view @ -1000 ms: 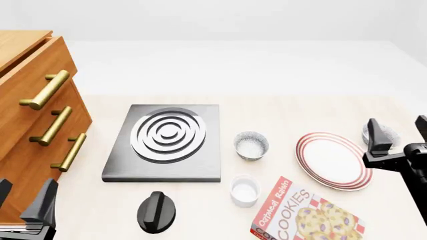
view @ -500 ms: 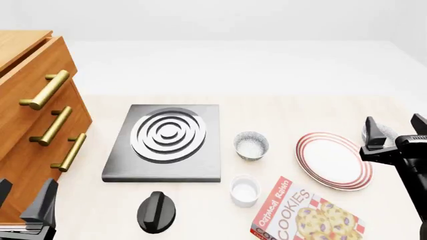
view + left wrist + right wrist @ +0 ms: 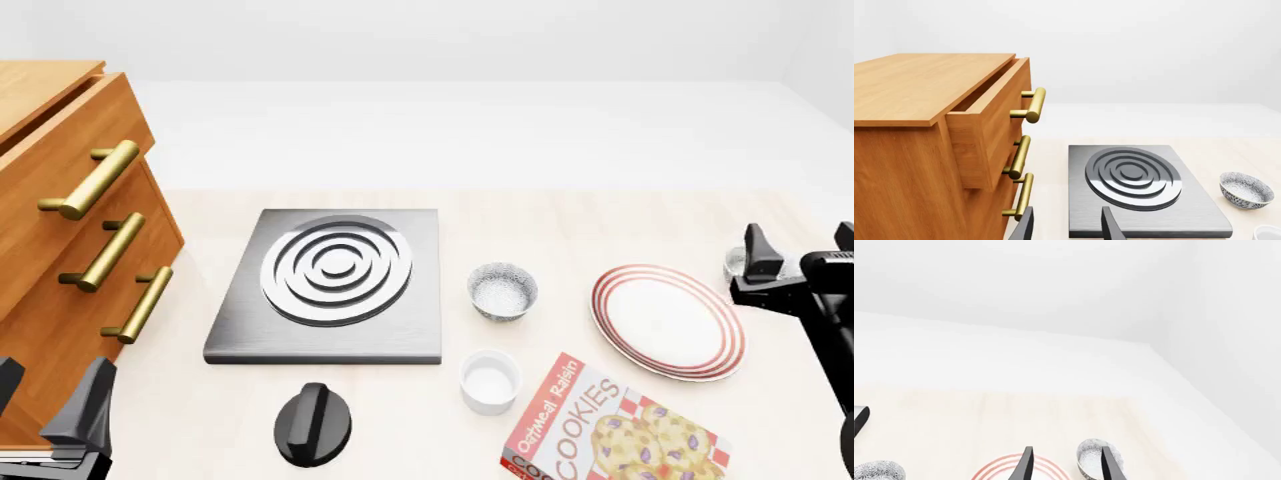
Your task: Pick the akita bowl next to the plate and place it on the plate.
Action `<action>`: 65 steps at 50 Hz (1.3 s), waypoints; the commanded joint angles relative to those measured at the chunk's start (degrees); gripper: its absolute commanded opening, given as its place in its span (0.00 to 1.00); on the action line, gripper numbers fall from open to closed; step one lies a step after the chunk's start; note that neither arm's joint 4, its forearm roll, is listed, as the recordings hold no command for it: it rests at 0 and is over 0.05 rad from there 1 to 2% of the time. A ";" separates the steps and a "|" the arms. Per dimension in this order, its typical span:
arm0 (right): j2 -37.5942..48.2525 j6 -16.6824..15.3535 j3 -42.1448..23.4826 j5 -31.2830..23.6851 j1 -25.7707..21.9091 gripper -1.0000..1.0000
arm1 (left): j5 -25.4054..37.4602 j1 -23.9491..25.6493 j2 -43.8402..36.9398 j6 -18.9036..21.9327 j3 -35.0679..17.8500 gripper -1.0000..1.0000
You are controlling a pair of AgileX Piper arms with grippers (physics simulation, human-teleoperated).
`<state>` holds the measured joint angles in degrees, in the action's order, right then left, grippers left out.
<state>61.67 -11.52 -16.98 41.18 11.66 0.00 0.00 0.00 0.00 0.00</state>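
Your right gripper has swung right toward the akita bowl beyond the plate; fingers apart, bowl showing between them

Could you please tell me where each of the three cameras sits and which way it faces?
Front view: above and behind the arms, looking down on the table; right gripper and left gripper show.
Left wrist view: behind the left gripper, facing the drawers and stove slab.
Right wrist view: behind the right gripper, facing the plate and a bowl.
Left wrist and front views share the slab.
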 commanded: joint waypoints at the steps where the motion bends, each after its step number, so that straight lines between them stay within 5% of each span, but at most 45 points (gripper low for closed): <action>1: 2.20 0.82 -1.82 -0.36 1.45 1.00 | 0.00 0.00 0.00 0.00 0.00 1.00; 65: 13.64 4.87 -12.51 -3.30 12.12 1.00 | 0.00 0.00 0.00 0.00 0.00 1.00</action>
<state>74.25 -6.91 -28.32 38.31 22.77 0.00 0.00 0.00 0.00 0.00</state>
